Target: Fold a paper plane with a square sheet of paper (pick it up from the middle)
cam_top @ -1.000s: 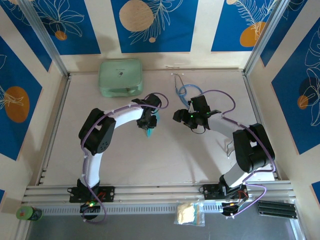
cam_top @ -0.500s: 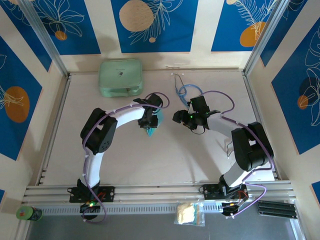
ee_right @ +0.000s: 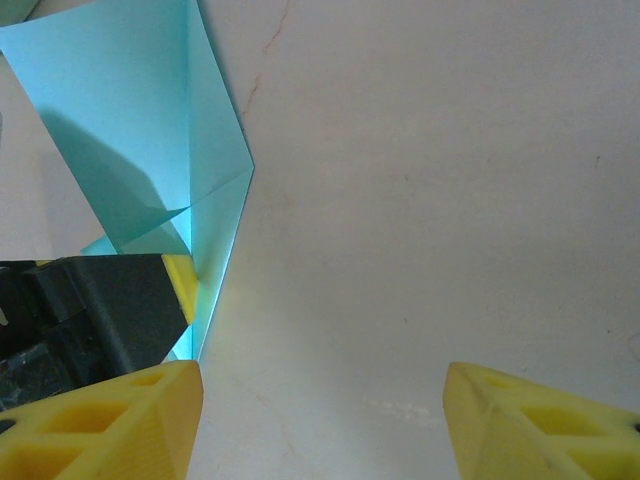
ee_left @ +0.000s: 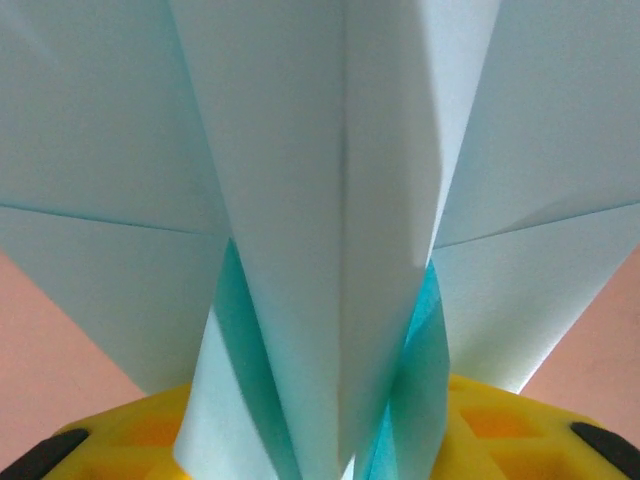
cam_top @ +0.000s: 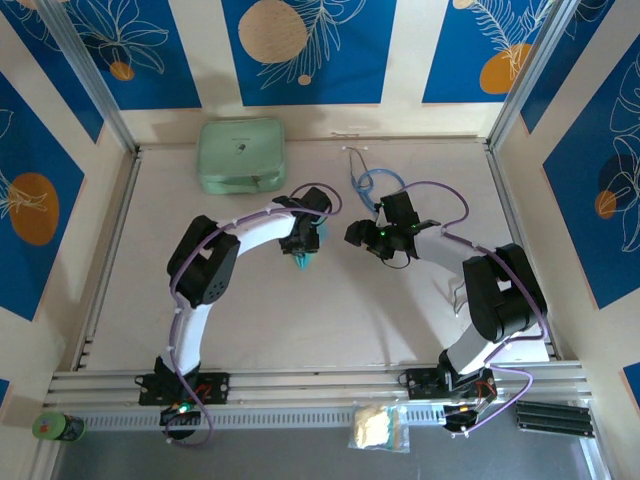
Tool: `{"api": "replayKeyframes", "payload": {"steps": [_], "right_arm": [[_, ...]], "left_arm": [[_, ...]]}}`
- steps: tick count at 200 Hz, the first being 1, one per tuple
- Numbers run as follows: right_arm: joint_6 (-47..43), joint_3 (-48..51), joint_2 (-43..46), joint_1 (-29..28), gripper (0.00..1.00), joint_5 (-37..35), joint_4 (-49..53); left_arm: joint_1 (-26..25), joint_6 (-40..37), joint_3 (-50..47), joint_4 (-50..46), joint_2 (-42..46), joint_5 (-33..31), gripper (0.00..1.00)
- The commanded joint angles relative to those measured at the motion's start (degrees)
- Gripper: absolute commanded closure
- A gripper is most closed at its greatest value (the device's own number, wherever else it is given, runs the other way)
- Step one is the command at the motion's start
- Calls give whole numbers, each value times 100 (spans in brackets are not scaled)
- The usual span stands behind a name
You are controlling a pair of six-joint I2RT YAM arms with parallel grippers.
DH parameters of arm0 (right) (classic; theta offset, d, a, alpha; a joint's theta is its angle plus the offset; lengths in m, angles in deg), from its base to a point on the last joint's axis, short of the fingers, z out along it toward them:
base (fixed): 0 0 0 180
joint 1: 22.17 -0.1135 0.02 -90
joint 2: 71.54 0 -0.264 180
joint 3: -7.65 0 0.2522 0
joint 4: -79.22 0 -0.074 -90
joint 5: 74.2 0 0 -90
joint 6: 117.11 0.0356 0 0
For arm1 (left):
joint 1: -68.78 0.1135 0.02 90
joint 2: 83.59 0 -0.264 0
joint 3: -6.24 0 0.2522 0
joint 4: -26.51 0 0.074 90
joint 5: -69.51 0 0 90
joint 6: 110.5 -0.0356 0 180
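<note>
The paper plane [ee_left: 320,200] is light-blue paper folded into a narrow dart with layered flaps. It stands on edge between the yellow fingers of my left gripper [ee_left: 320,440]. Those fingers [ee_left: 120,430] stand well apart, and the folded layers fan out in the gap. From above, the plane [cam_top: 303,262] pokes out under the left gripper [cam_top: 303,246] near the table's middle. My right gripper [ee_right: 322,400] is open over bare table just right of the plane [ee_right: 140,110], nothing between its fingers. From above the right gripper [cam_top: 356,235] faces the left one a short way apart.
A mint-green rounded case [cam_top: 240,155] lies at the back left. A blue-tubed stethoscope [cam_top: 372,185] lies at the back, just behind the right arm. A small bag [cam_top: 378,428] and a green can [cam_top: 58,427] sit off the table's near edge.
My left gripper's jaws have widened round the plane, and the left wrist has shifted slightly right. The right arm has hardly moved.
</note>
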Motion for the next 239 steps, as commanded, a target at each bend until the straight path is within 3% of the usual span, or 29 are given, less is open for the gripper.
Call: {"api": "replayKeyframes", "payload": {"steps": [1,60,147,239], "right_arm": [[-41,-160,-55,-2,35,94,26],[-27,-169,-74,-2,35,103,42],[-18,-204,-126,-11,35,141,65],[-96,-441,-16,13,35,-61,368]], "left_arm": [[-29,58,104,-265,-287,-138,56],[-35,11,262,-342,-24,-169,54],[-57,196,186,-376,-463,-189,54],[-54,318,38,-182,868,-629,43]]}}
